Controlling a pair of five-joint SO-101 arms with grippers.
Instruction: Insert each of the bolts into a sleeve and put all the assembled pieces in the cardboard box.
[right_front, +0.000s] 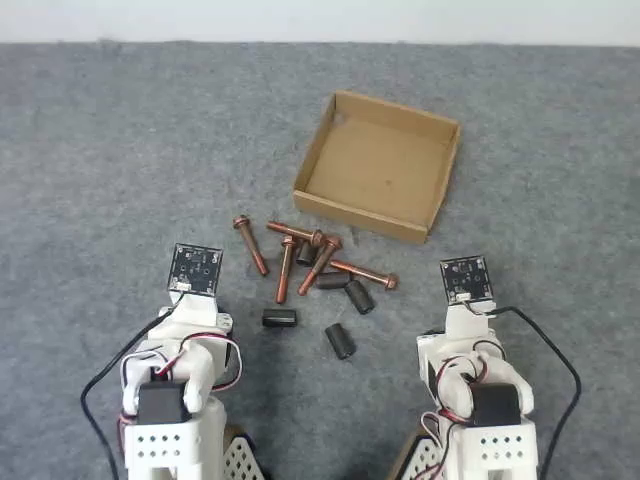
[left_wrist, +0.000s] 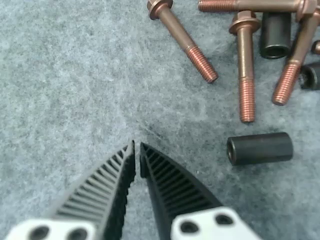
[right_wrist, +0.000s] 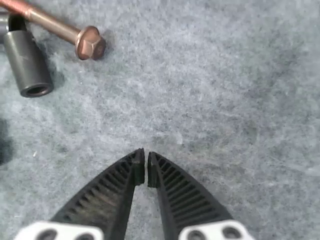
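Left gripper (left_wrist: 137, 150) and right gripper (right_wrist: 145, 162) are sitting closed, gripping nothing; five bolts (right_front: 285, 268) and five sleeves (right_front: 279, 318) are lying loose on the carpet (right_front: 120, 150), near the cardboard box (right_front: 375, 165), all outside it

The bolts (left_wrist: 182, 41) I saw were copper-toned metal with a dull satin sheen, smooth along the shanks and rough at the threaded ends. The sleeves (left_wrist: 260, 148) looked like dark metal, smooth and matt. The cardboard box (right_front: 362, 219) was plain brown paperboard, matt. The table cover (right_front: 120, 150) was grey felt-like cloth, fuzzy. The left gripper (left_wrist: 137, 150) and right gripper (right_wrist: 146, 160) were black ridged plastic, matt.
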